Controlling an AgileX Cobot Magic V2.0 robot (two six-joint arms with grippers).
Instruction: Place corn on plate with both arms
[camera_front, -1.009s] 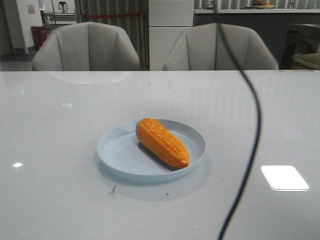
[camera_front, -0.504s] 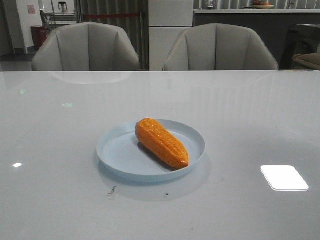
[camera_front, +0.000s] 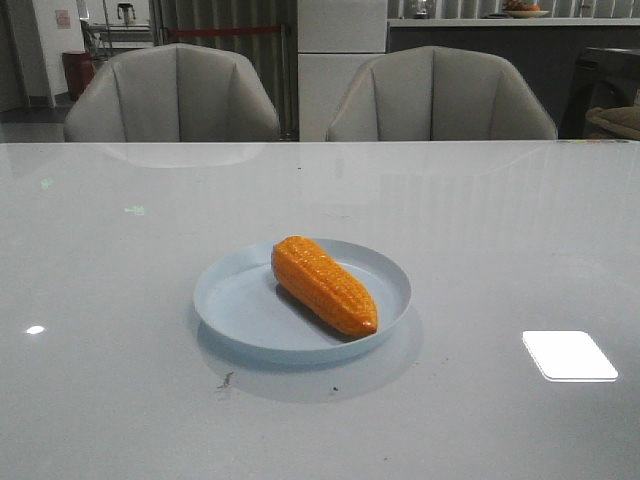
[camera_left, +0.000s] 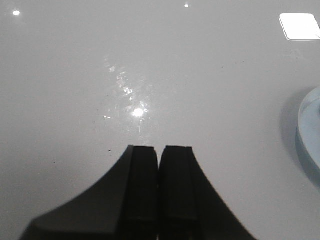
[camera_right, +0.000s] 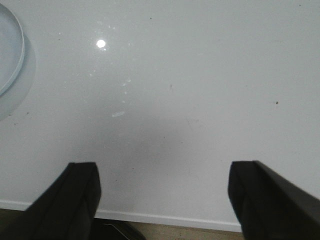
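The left gripper (camera_left: 160, 155) hangs over the bare white table (camera_left: 150, 65) with its two black fingers pressed flat together, clenched on nothing; a sliver of the pale blue plate (camera_left: 311, 125) shows at the edge of the left wrist view, apart from the fingertips. The right gripper (camera_right: 165, 175) is spread wide and released, its dark fingers (camera_right: 80, 190) standing far apart above the table near its front edge, nothing between them; the plate's rim curves in at the corner of the right wrist view, well away from the fingers. Seen from the front, neither arm enters the frame; the plate sits on the glossy table, near its middle, and the corn (camera_front: 323, 284) lies inside it, an orange-yellow cob resting on its side, running diagonally with its blunt broad end toward the far left of the plate and its tapered tip toward the near right, close to the rim. Two grey chairs (camera_front: 172, 92) stand behind the table's far edge.
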